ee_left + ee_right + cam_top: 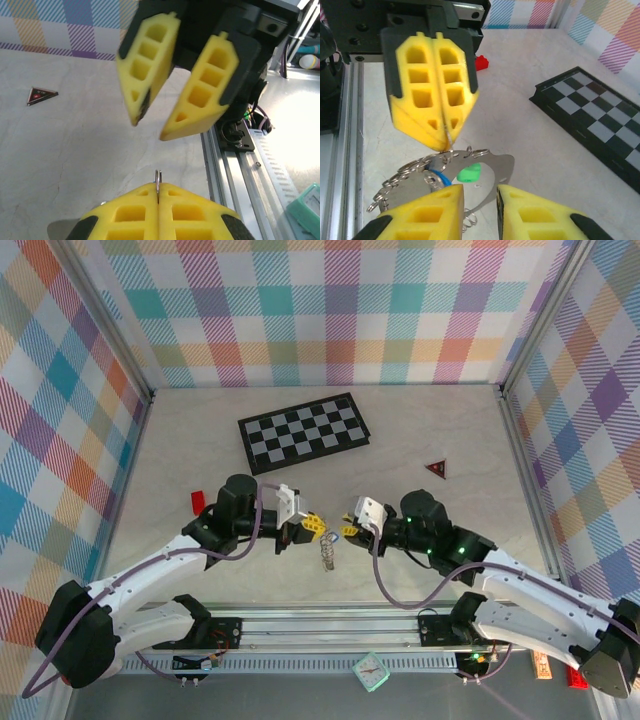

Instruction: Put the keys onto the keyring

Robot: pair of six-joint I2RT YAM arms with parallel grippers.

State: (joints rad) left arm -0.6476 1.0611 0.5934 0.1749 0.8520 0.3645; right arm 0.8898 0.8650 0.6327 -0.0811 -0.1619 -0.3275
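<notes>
While the left gripper (447, 144) is pinched tight on the wire of the keyring (412, 172), the right gripper (479, 190) sits just opposite, jaws a narrow gap apart with nothing clamped. The bundle hangs from that pinch, long axis running toward the near table edge in the top view, small silver rings lined along the edge of a metal plate; green key (469, 173) and blue key (439, 176) show heads only, shafts hidden, so threaded or not cannot be told. The chessboard (590, 120), red block (481, 62) and red triangle (41, 95) lie on the table (420, 430), all well apart from the grippers.
</notes>
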